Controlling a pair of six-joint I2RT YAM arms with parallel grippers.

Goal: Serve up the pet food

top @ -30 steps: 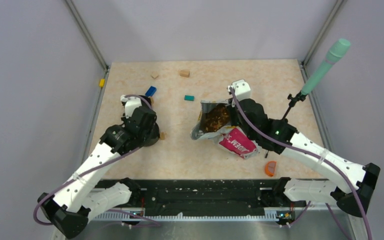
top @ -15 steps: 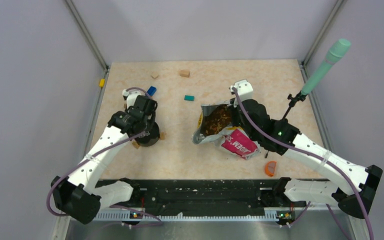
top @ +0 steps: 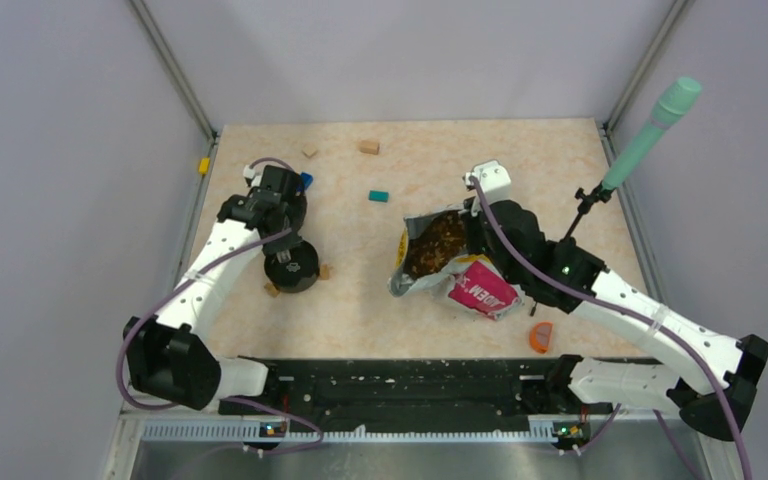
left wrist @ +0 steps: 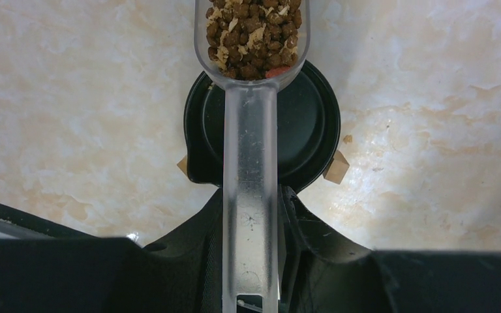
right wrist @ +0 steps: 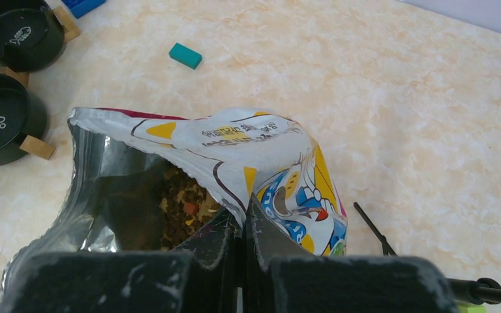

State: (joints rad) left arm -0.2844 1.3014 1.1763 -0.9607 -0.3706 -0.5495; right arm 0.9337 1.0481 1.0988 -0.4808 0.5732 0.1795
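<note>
Obs., serving step. Left hand [left wrist: 251,201] is closed narrow on the handle of a clear scoop [left wrist: 251,150]. The cup is loaded with kibble [left wrist: 251,32], held level, nothing spilling. Right hand [right wrist: 242,228] is pinched shut on the lip of the bag [right wrist: 261,156], whose mouth gapes, with more kibble showing inside. A black bowl [left wrist: 303,124] sits on the bench [left wrist: 430,98] directly under the scoop handle, with two wooden blocks [left wrist: 336,167] just beside its near rim, one on each side. Key relation: the scoop's long axis runs straight out from the left hand across the bowl's middle, but the loaded cup overhangs the far rim. Most of the kibble is above bare bench beyond the bowl, so the bowl lies between hand and cup. Judgement: load taken, pour not yet done; the bowl looks empty where it shows. The left hand is the one to act, the right being well apart at the bag. The next move would call for drawing the scoop back along its axis until the cup is over the bowl's centre, then rolling the wrist. Risk: tipping from here drops kibble past the rim. Height of cup above bowl cannot be told.
</note>
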